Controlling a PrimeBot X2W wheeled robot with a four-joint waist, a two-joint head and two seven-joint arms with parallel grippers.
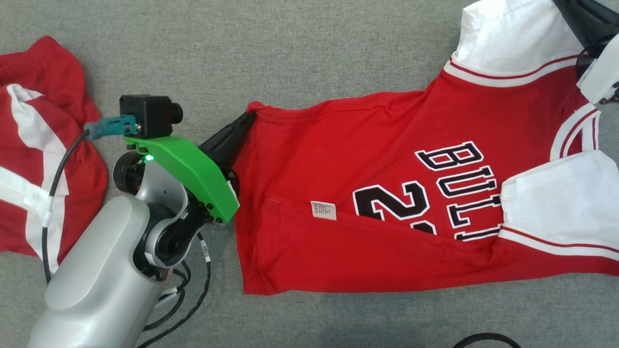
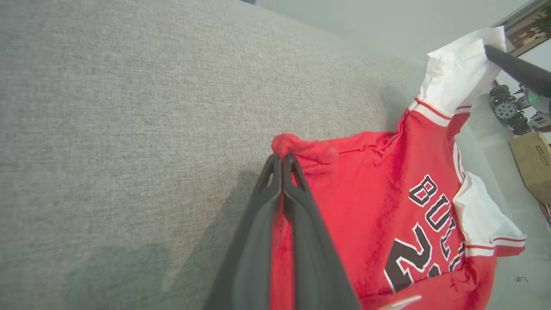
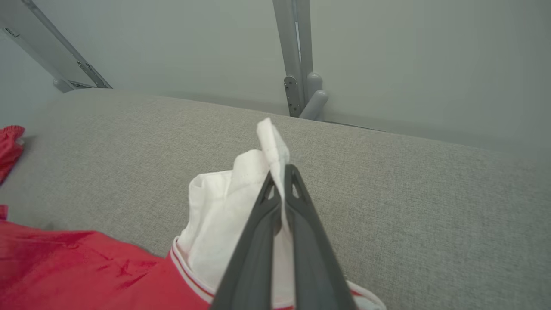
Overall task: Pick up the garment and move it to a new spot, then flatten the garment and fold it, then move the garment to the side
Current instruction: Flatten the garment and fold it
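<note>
A grey woven surface [image 1: 309, 48] carries the red jersey [image 1: 362, 169], laid out sideways in front of me, hem toward my left. My left pincer [image 2: 282, 157] is clamped tight on the far hem corner [image 2: 297, 146]. My right pincer [image 3: 282, 172] is pinched closed on the far white sleeve [image 3: 224, 215], which stands lifted off the surface.

The near side appears already turned over the front, so I judge this to be the fold step, with the move aside yet to come. Next I should raise both pincers together and bring the far edge toward me, keeping the fabric taut and level between them.

The chest lettering [image 1: 459, 188] reads "BUL", the rest hidden by the near sleeve, over a number starting with 2. A white tag [image 1: 323, 210] bears print too small to read.
</note>
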